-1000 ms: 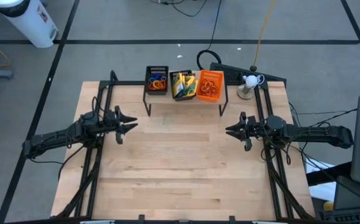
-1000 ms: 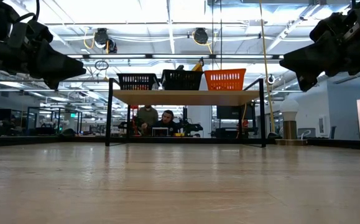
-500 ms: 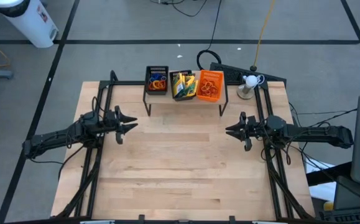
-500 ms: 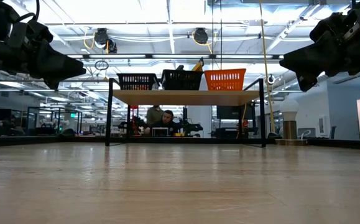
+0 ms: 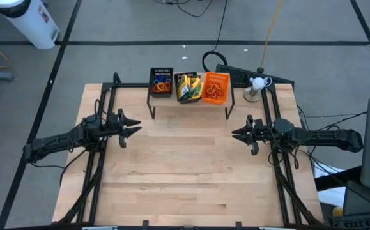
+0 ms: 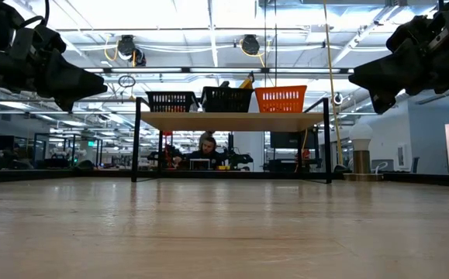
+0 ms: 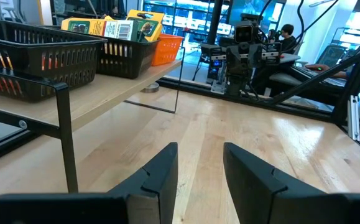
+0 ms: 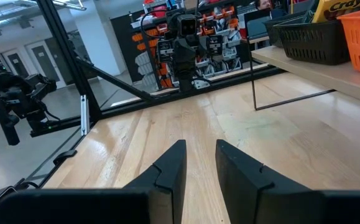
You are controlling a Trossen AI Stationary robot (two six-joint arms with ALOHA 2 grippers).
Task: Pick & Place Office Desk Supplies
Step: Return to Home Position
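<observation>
Three mesh trays stand in a row on the wooden shelf [image 5: 190, 102] at the table's far edge. The left black tray [image 5: 161, 81] holds coloured rubber bands [image 5: 163, 85]. The middle black tray [image 5: 188, 87] holds yellow-and-green crayon boxes [image 5: 188, 87]. The orange tray [image 5: 215, 87] holds orange rubber bands. My left gripper [image 5: 135, 126] hovers open over the table's left side. My right gripper [image 5: 236, 134] hovers open over the right side. Both point toward the table's middle and hold nothing.
A small white ball on a stand [image 5: 255, 86] sits at the far right corner beside the shelf. Bare wooden tabletop [image 5: 185, 172] lies between and in front of the arms. Black frame rails run along both sides. A person sits in the room beyond [image 6: 206, 147].
</observation>
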